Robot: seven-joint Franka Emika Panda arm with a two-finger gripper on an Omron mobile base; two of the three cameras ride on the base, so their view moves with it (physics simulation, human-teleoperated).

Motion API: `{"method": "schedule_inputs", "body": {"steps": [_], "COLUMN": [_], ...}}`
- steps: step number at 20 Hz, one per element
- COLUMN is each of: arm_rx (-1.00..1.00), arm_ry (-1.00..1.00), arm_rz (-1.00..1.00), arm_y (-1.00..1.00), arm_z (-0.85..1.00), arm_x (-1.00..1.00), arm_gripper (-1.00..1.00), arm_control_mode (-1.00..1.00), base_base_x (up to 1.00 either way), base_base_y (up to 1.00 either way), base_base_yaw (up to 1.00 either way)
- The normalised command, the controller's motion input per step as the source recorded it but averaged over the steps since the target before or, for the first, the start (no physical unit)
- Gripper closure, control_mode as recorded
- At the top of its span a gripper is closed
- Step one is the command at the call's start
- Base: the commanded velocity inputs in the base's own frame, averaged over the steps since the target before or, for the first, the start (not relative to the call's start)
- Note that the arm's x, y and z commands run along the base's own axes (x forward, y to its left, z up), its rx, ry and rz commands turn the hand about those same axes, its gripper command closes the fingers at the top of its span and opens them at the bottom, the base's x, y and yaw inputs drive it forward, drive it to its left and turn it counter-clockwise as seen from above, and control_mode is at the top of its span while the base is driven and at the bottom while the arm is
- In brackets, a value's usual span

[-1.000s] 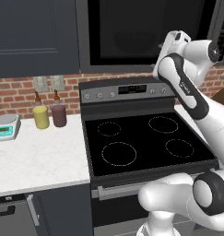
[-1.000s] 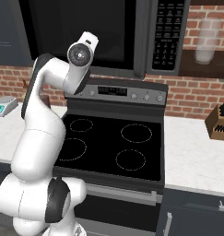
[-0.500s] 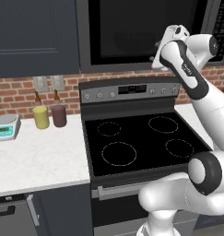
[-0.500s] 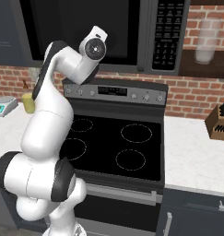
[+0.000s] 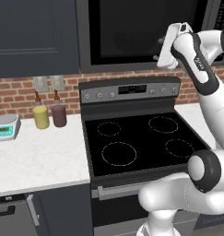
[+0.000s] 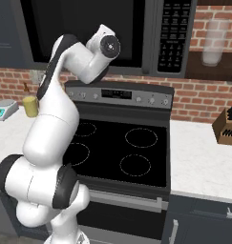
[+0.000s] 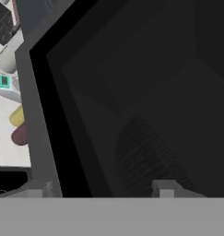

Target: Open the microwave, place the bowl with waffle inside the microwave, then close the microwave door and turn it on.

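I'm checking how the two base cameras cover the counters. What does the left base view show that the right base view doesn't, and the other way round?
The left base view alone has the dark purple bottle. The right base view alone has the knife block, the microwave's keypad seen clearly and a glass jar. Both share the stove, the microwave door, the yellow bottle, the scale and the arm.

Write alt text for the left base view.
The white arm reaches up so its end effector sits against the shut microwave door, above a black stove. To the left, two bottles and a small scale stand on the pale counter.
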Motion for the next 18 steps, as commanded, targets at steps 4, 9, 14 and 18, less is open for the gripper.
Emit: {"method": "schedule_inputs", "body": {"steps": [4,9,14,18], "arm_rx": [0.0,0.0,0.0,0.0], "arm_ry": [-0.03,-0.04,-0.02,0.0], "arm_rz": [0.16,0.11,0.01,0.0], "arm_y": [-0.35,-0.68,-0.98,-1.0], "arm_z": [0.0,0.0,-0.01,-0.04], "arm_x": [-1.0,-1.0,-0.77,-0.19], "arm_gripper": [-1.0,-1.0,-1.0,-1.0], "arm_control_mode": [-1.0,-1.0,-1.0,-1.0], "base_base_x": [0.0,0.0,0.0,0.0], "base_base_y": [0.0,0.0,0.0,0.0], "base_base_yaw": [0.0,0.0,0.0,0.0]}}
